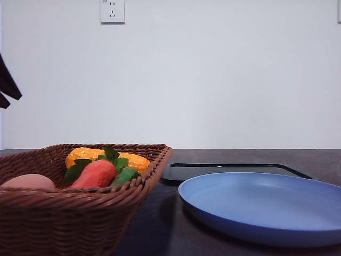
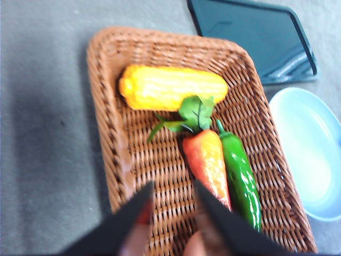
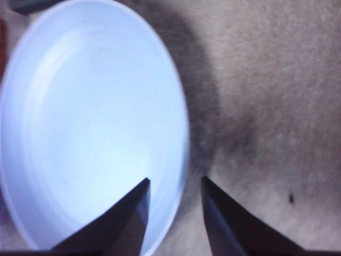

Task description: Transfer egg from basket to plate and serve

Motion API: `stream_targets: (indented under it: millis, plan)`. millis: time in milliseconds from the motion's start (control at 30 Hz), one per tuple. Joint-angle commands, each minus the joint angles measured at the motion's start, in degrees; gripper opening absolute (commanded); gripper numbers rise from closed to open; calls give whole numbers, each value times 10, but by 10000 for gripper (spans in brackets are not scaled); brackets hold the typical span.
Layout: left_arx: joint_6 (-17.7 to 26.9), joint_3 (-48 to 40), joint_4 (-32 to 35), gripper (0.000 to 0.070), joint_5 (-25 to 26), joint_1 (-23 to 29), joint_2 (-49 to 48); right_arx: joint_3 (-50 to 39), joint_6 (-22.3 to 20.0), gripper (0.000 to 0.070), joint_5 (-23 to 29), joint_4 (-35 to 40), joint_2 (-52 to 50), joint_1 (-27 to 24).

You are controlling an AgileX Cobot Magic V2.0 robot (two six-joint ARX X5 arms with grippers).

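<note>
Egg (image 1: 27,182) in basket (image 2: 112,133), seemingly below open, empty left claw (image 2: 173,197); right claw (image 3: 175,186) open, empty.

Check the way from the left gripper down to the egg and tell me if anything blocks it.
Nothing visible blocks it. The left gripper hangs open over the basket, with the egg showing just below its fingertips. The carrot and green pepper lie beside the egg, not over it.

rough woven wicker basket (image 1: 80,213), smooth matt blue plate (image 1: 266,208), glossy black tray (image 1: 234,169), matt egg (image 1: 27,182)
</note>
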Motion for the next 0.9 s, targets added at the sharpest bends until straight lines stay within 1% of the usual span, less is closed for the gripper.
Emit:
stream_targets:
  millis: [0, 67, 167, 233, 300, 433, 467, 533, 600, 700, 800, 867]
  plan:
    - [7, 10, 2, 274, 4, -4, 4, 9, -10, 205, 1, 18, 22, 0]
    - [2, 10, 2, 297, 4, -7, 4, 9, -8, 205, -4, 37, 42, 0]
    - [0, 10, 2, 297, 4, -10, 4, 9, 1, 202, -20, 67, 71, 0]
    - [0, 10, 2, 297, 4, -12, 4, 9, 7, 189, -30, 79, 87, 2]
    - [0, 10, 2, 296, 4, -13, 4, 9, 10, 155, -34, 90, 104, 6]
    - [0, 10, 1, 297, 4, -13, 4, 9, 10, 26, -33, 94, 120, 9]
    - [0, 10, 1, 297, 4, -13, 4, 9, 11, 7, -33, 94, 120, 9]
    - [-1, 10, -1, 298, 4, -13, 4, 9, 15, 0, -34, 94, 118, 9]
    - [-2, 10, -2, 324, 4, -13, 4, 9, 24, 0, -34, 94, 111, 8]
    - [-4, 10, -4, 417, 4, -20, 4, 10, 29, 0, -34, 94, 86, 7]
    - [-15, 12, -12, 429, 5, -38, 4, 15, 36, 0, -34, 88, 52, 5]
    - [-15, 23, -37, 427, 5, -57, 4, 19, 35, 0, -34, 75, 27, 2]
